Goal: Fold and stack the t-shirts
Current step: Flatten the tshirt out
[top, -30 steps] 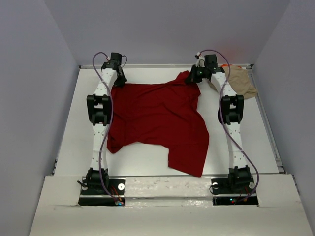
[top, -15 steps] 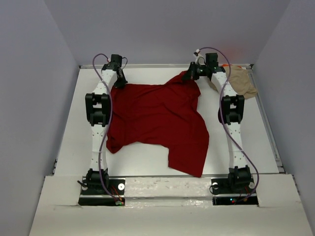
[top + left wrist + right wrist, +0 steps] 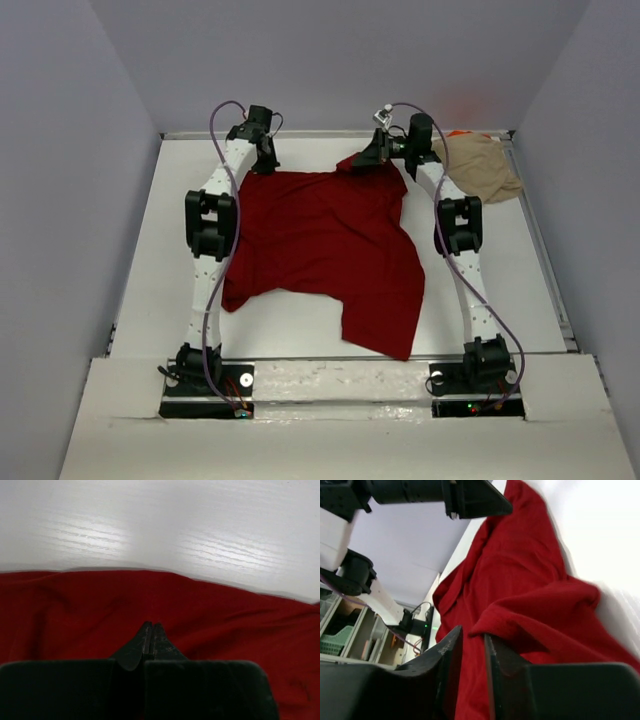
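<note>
The large t-shirt (image 3: 320, 240) lies spread on the middle of the table (image 3: 160, 250), between the two arms. The left pincer (image 3: 263, 152) sits at the shirt's far left corner and the right pincer (image 3: 368, 158) at its far right corner. A bunched t-shirt (image 3: 487, 166) lies in the table's far right corner, right of the right arm.

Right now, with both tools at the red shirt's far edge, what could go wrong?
The right tool has its jaws slightly apart, so the red shirt may slip out at its bunched corner. Its near edge lies crooked, so a fold could be uneven. The tan shirt beside the right arm might get dragged.
</note>
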